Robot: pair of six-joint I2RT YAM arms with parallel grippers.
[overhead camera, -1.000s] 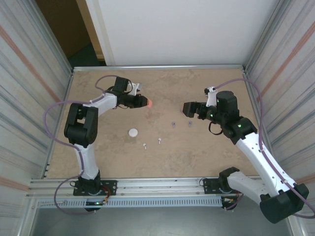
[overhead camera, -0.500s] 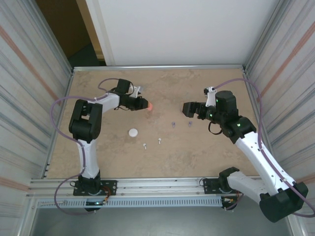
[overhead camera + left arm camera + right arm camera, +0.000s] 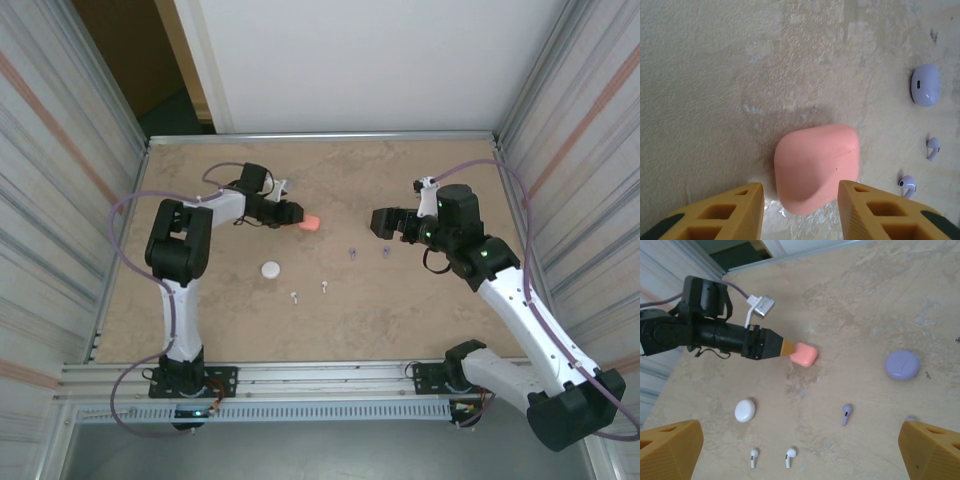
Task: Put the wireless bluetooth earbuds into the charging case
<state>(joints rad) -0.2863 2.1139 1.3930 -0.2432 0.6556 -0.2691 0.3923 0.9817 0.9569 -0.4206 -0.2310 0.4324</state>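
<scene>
A pink charging case point(image 3: 817, 167) lies shut on the table, with my left gripper point(image 3: 799, 189) open around its near end and a gap at each finger. From above, that left gripper point(image 3: 290, 213) sits just left of the pink case point(image 3: 312, 222). Two white earbuds point(image 3: 754, 457) point(image 3: 790, 456) lie in front of a white case point(image 3: 745, 410). Two purple earbuds point(image 3: 933, 148) point(image 3: 908, 185) lie near a purple case point(image 3: 902, 364). My right gripper point(image 3: 800, 442) hangs wide open above the table, holding nothing.
Metal walls close in the table on the left and right, and a rail point(image 3: 330, 378) runs along the near edge. The left arm's cable point(image 3: 135, 205) loops over the table's left side. Bare tabletop point(image 3: 400, 320) lies in front of the earbuds.
The left gripper has moved slightly right and down with the pink case, and its jaws have come apart, leaving the case on the table. The right arm has not moved.
</scene>
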